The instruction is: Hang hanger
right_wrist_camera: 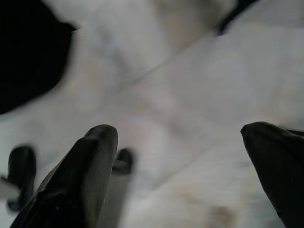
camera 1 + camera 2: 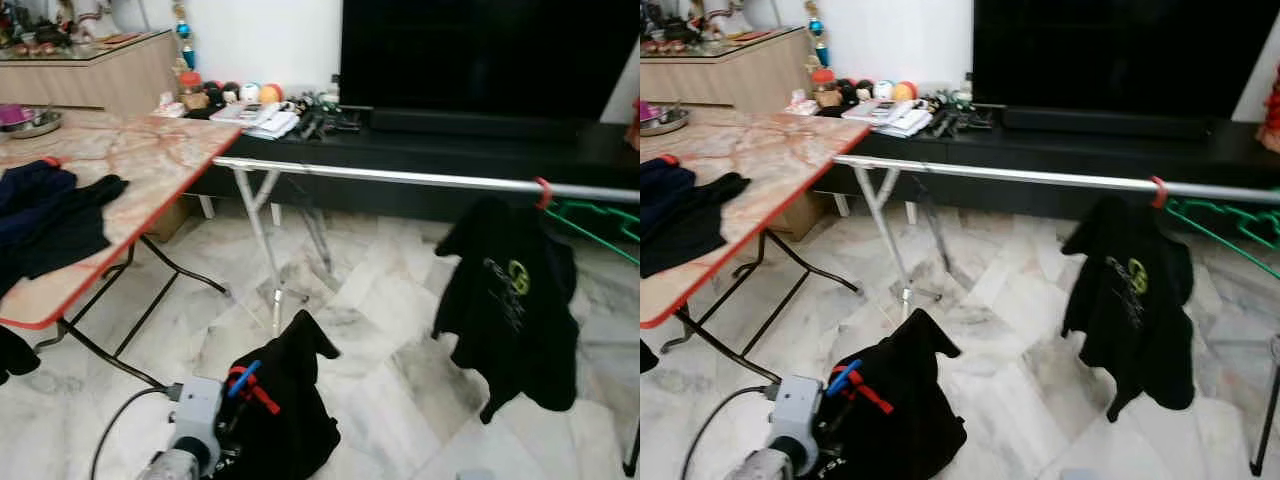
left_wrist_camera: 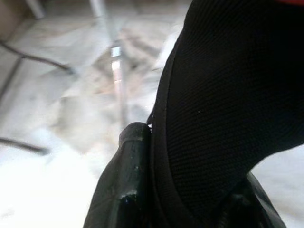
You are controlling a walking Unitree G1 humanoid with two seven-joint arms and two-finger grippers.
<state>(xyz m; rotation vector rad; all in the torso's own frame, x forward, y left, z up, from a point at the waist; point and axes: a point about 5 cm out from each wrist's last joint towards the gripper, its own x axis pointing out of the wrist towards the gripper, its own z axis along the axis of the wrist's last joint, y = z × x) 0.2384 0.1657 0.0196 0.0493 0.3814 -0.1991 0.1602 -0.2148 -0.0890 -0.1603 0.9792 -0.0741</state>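
Low at the front left, my left gripper (image 2: 232, 405) is shut on a black shirt (image 2: 290, 395) that carries a red hanger (image 2: 256, 392) with a blue clip. In the left wrist view the black cloth (image 3: 228, 95) lies pinched between the fingers (image 3: 130, 175). A silver clothes rail (image 2: 400, 178) runs across the middle. Another black shirt (image 2: 512, 300) hangs from it by a red hook (image 2: 543, 192) at the right. My right gripper (image 1: 180, 156) is open over the marble floor, holding nothing.
Green hangers (image 2: 600, 215) hang on the rail's far right. A folding table (image 2: 150, 150) with a marbled top and dark clothes (image 2: 50, 215) stands at the left. The rail's stand (image 2: 262, 250) and a black TV cabinet (image 2: 450, 150) lie ahead.
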